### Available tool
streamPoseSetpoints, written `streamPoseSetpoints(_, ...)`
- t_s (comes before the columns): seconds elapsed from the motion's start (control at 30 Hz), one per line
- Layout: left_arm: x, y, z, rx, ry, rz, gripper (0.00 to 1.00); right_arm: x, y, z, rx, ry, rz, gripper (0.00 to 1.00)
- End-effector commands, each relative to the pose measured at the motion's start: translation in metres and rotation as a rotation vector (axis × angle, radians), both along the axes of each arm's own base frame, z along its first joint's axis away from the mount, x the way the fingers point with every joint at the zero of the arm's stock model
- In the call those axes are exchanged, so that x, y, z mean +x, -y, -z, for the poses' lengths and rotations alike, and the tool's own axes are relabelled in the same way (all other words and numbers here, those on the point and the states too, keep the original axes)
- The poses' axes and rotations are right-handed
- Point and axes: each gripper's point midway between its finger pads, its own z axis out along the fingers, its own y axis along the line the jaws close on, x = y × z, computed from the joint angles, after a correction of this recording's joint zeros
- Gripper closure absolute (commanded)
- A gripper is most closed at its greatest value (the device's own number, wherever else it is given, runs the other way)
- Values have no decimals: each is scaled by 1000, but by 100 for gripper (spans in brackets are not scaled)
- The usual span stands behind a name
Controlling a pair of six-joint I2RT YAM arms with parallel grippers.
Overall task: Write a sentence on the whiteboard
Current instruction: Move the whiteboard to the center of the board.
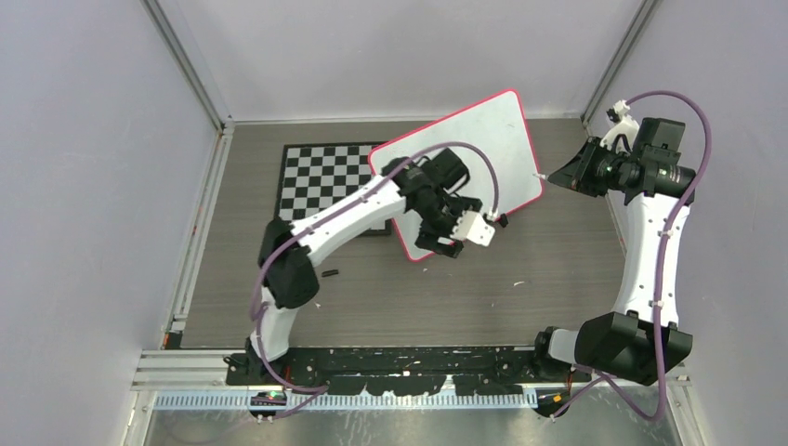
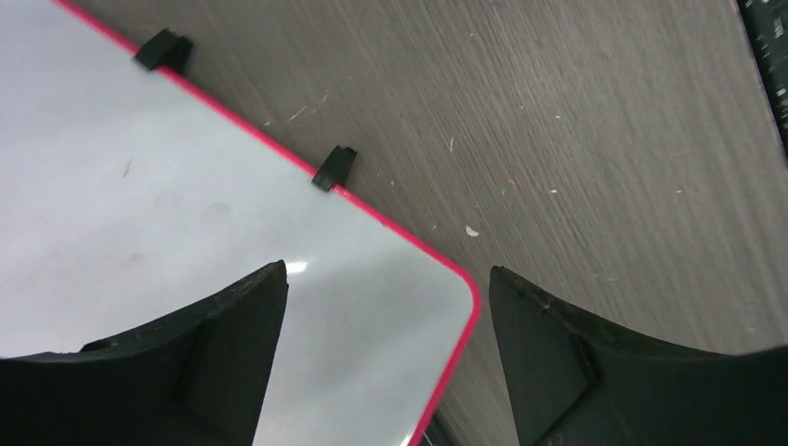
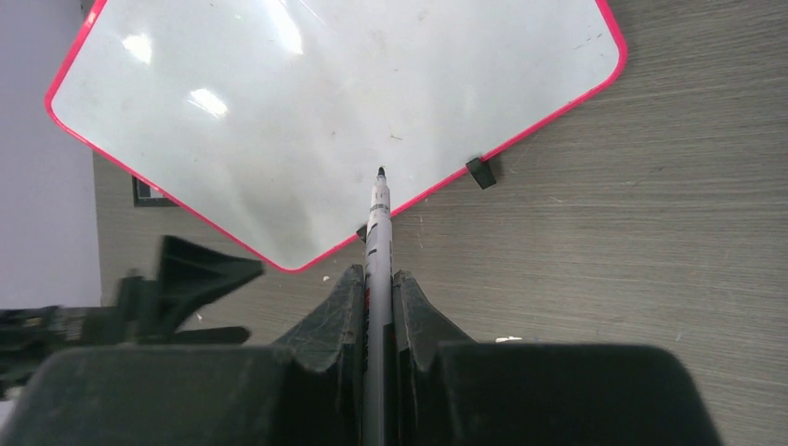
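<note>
The whiteboard [image 1: 474, 149] lies flat and tilted on the table, pink-red framed, its white face blank; no sentence shows on it. My left gripper [image 1: 437, 243] hovers open over the board's near corner [image 2: 386, 279], one finger over the white face and one over the table, holding nothing. Two black clips [image 2: 334, 167] sit on the board's edge. My right gripper [image 1: 562, 177] is shut on a marker [image 3: 378, 223]. The marker's black tip points at the board's clip edge in the right wrist view [image 3: 353, 84], just right of the board from above.
A black-and-white checkerboard [image 1: 321, 177] lies partly under the whiteboard's left side. A small black piece [image 1: 330, 273] lies on the wood table near the left arm. Grey walls with metal posts [image 1: 190, 74] enclose the table on three sides.
</note>
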Motion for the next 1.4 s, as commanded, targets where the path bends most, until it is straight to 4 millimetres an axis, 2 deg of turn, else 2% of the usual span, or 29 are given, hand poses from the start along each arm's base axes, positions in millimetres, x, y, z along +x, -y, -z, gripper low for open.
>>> streamPoseSetpoints(0.0, 4, 24, 16, 23, 104, 186, 21, 3, -5, -26, 21, 123, -15, 100)
streamPoseSetpoints(0.2, 19, 51, 58, 25, 144, 278, 35, 1, -7, -24, 35, 120, -29, 100)
streamPoseSetpoints(0.3, 21, 58, 75, 43, 149, 324, 43, 2, -8, -23, 46, 117, -36, 100)
streamPoseSetpoints(0.4, 23, 63, 90, 62, 156, 373, 47, 1, -9, -23, 55, 117, -40, 100)
streamPoseSetpoints(0.73, 37, 73, 121, 94, 208, 439, 54, -1, -13, -20, 79, 111, -59, 100)
streamPoseSetpoints(1.0, 44, 73, 146, 142, 206, 449, 62, -5, -14, -24, 77, 125, -59, 100)
streamPoseSetpoints(1.17, 44, 72, 149, 160, 194, 464, 69, -6, -15, -25, 87, 127, -64, 100)
streamPoseSetpoints(1.37, 31, 69, 149, 186, 185, 511, 81, -5, -15, -25, 97, 126, -65, 100)
